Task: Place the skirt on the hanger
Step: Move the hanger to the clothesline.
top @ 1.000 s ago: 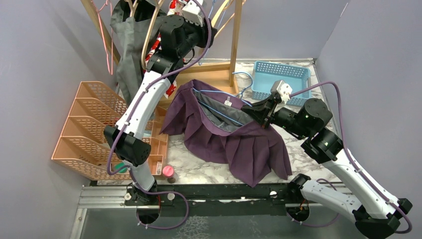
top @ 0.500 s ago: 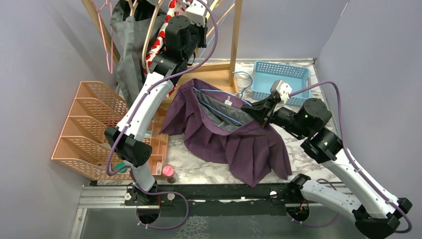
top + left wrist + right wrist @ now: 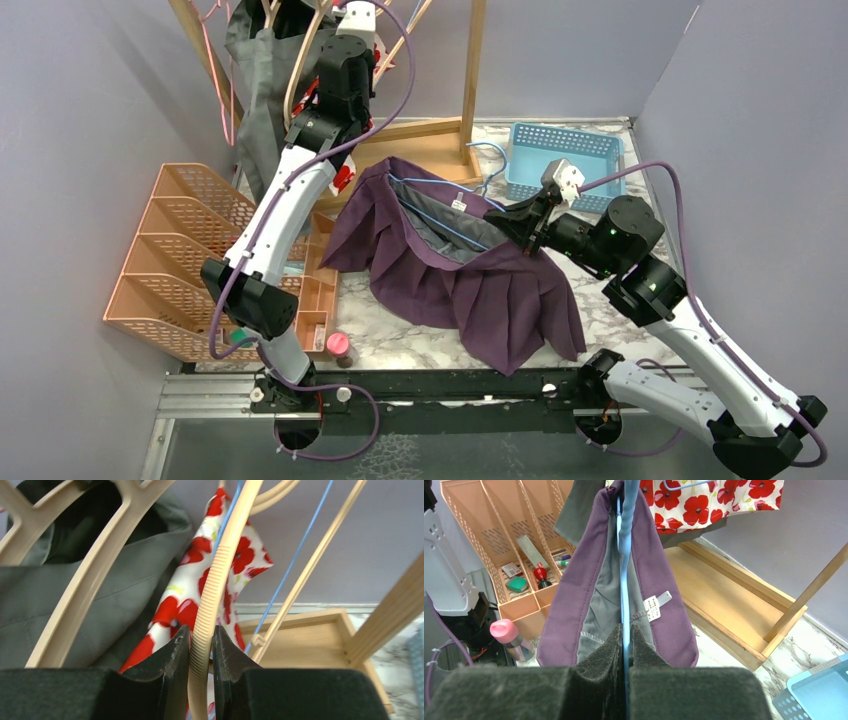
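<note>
Swung leftward, the left gripper [image 3: 201, 636] clamps a beige hanger [image 3: 220, 570]. The right gripper [image 3: 625, 631] pinches the blue hanger [image 3: 624, 555] inside the waistband of the purple skirt [image 3: 574, 595].

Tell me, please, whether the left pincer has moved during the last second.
Yes: the left pincer swung leftward, away from the upright wooden post.

The left arm [image 3: 290, 195] reaches high toward the back, nearly straight — left gripper [image 3: 201, 640] pinched narrow, pads seemingly not quite meeting. The right arm [image 3: 715, 350] folds at the elbow, right gripper [image 3: 625, 635] pointing inward, clamped tight.
</note>
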`<action>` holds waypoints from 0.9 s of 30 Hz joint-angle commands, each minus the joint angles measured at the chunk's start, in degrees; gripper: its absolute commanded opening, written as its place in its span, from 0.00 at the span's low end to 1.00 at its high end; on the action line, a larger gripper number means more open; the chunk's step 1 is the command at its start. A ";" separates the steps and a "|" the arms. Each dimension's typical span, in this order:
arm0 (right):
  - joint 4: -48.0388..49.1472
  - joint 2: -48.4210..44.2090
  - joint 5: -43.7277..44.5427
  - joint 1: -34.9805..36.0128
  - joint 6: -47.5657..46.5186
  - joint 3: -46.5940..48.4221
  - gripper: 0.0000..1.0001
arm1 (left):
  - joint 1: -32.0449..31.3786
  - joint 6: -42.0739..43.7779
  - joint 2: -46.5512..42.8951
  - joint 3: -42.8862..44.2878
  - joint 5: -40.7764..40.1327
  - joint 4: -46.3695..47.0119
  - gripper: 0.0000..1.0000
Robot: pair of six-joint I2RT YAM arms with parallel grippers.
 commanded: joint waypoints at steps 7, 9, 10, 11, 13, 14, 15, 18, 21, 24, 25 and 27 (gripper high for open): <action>6.61 -0.10 1.40 0.41 0.59 2.89 0.01 | 1.38 -0.58 -7.88 -4.89 -8.87 -1.78 0.00; 6.63 0.12 1.75 0.42 0.67 3.05 0.01 | 1.45 -0.83 -8.87 -5.38 -9.43 -1.85 0.00; 6.63 0.16 1.88 0.42 0.68 3.14 0.01 | 1.45 -0.80 -9.27 -5.43 -10.07 -1.84 0.01; 6.69 0.29 1.98 0.42 0.68 3.25 0.01 | 1.48 -0.76 -9.65 -5.51 -10.63 -1.78 0.04; 6.71 0.49 2.37 0.42 0.79 3.57 0.01 | 1.46 -0.55 -10.33 -5.73 -10.29 -1.78 0.23; 6.78 0.70 2.66 0.42 0.85 3.70 0.01 | 1.43 -0.45 -10.58 -5.92 -9.39 -1.85 0.33; 6.88 0.96 3.00 0.42 0.93 3.86 0.01 | 1.48 -0.49 -11.04 -6.03 -8.21 -1.86 0.40; 7.05 1.71 3.99 0.42 1.12 4.63 0.01 | 1.48 -1.00 -12.10 -6.57 -4.09 -1.85 0.55; 7.04 2.80 5.68 0.42 1.05 5.69 0.01 | 1.48 -2.25 -13.36 -6.19 1.22 -1.87 0.65; 7.07 3.82 8.26 0.42 0.48 7.17 0.01 | 1.48 -4.22 -14.95 -5.22 6.35 -1.80 0.69; 6.91 4.28 9.33 0.42 0.22 7.84 0.01 | 1.48 -4.80 -15.48 -4.88 7.62 -1.76 0.69; 6.64 5.22 11.74 0.42 -0.45 9.57 0.01 | 1.48 -6.24 -16.91 -4.20 9.89 -1.44 0.70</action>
